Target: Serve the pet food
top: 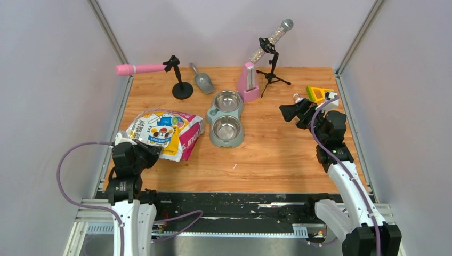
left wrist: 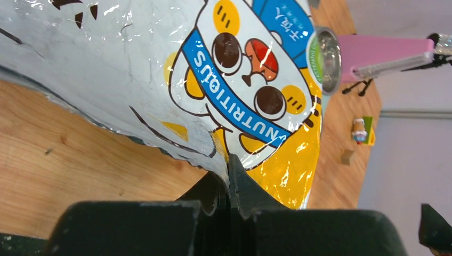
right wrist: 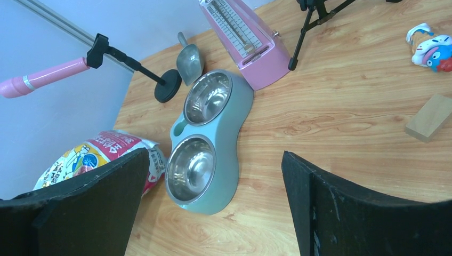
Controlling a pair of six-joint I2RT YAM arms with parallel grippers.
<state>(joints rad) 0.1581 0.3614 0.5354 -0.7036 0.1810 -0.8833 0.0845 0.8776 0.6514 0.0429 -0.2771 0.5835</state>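
Pinches the bag [left wrist: 160,69] edge with the left gripper [left wrist: 230,166]; holds the right gripper [right wrist: 214,154] spread above the worktop [right wrist: 330,117], facing the bowls [right wrist: 242,106].

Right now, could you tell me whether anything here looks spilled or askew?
Only the bag: it lies on its side left of the double bowl, one edge pinched in the left gripper. No spill shows; both bowls are empty.

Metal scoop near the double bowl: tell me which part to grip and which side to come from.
Grip the scoop by its narrow handle, coming straight down and closing across it. It lies flat, handle pointing toward the back wall, apart from the stand base; the wide pan looks too broad to pinch.
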